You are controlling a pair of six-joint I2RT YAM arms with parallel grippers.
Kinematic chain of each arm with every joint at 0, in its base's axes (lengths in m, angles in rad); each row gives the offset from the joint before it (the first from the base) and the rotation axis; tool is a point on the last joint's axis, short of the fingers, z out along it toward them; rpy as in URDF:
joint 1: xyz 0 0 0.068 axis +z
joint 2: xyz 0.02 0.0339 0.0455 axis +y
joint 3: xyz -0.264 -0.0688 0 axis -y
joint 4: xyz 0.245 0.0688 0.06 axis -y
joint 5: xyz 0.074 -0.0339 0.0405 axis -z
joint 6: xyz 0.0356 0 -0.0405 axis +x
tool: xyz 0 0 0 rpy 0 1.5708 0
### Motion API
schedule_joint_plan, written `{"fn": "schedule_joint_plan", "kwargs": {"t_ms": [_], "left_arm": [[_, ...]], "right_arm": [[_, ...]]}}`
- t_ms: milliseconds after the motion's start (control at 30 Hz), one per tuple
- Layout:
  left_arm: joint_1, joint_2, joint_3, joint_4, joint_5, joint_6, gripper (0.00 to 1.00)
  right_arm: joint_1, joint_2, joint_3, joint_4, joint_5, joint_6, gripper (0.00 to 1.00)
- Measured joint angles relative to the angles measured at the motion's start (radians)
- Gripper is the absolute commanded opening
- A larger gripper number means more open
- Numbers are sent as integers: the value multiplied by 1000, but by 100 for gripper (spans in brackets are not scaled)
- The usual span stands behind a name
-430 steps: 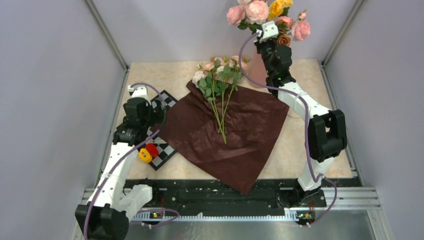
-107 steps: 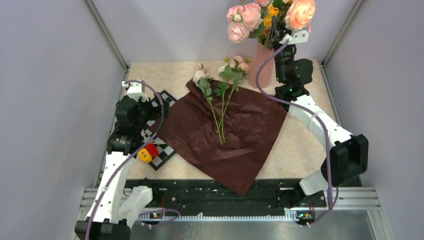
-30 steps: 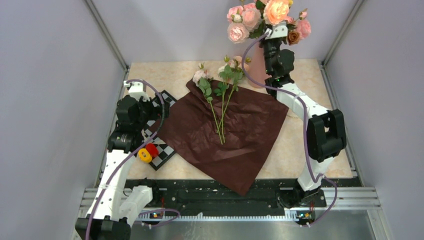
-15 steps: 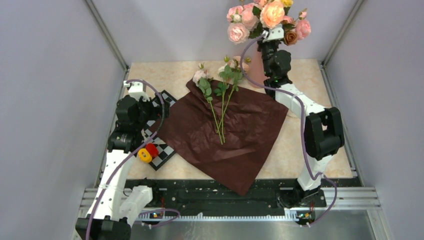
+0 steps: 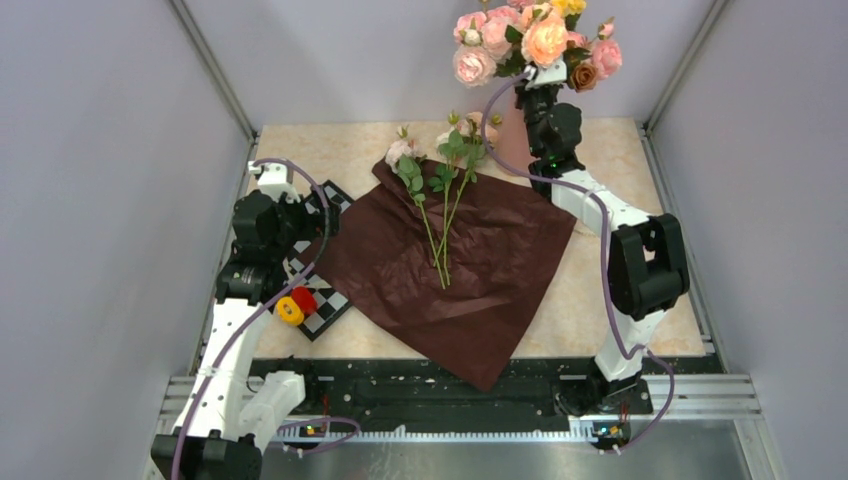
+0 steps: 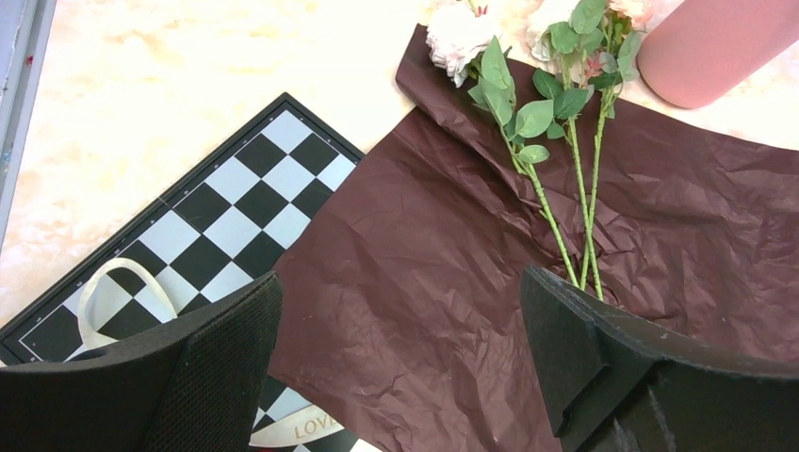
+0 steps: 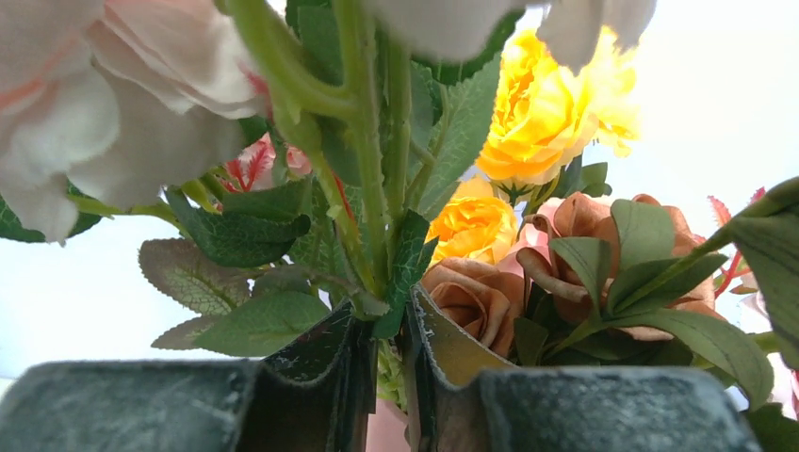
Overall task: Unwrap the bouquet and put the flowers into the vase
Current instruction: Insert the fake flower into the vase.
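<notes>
The right claw (image 5: pixel 533 82) is raised at the upper right of the overhead frame, directly above the vase (image 5: pixel 514 138). In the wrist view its fingers (image 7: pixel 320 367) are drawn narrow, with a green stem (image 7: pixel 367 169) of the large roses (image 5: pixel 530 40) pinched between them. Pink, yellow and brown blooms are spread above. Whether the stem ends sit inside the vase cannot be told, as its neck is hidden by the arm.

The left claw (image 6: pixel 400 367) is spread wide, with nothing held or touched. It is poised over the line where the chessboard (image 6: pixel 217 217) meets the dark red paper (image 6: pixel 424 282).

The flowers (image 5: pixel 440 190) are laid on the opened paper at upper centre, with the heads at the paper's top edge just beside the vase and the thin stems pointing down the frame. They are well apart from both claws.

A cream ribbon loop (image 6: pixel 122 282) is noted on the chessboard, and a red and yellow object (image 5: pixel 297 305) lies near the board's lower end.
</notes>
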Motion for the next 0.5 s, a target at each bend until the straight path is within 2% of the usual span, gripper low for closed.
{"fn": "schedule_joint_plan", "kwargs": {"t_ms": [500], "left_arm": [[0, 0, 0, 0, 7, 0, 99]], "right_arm": [[0, -6, -39, -24, -11, -2, 27]]}}
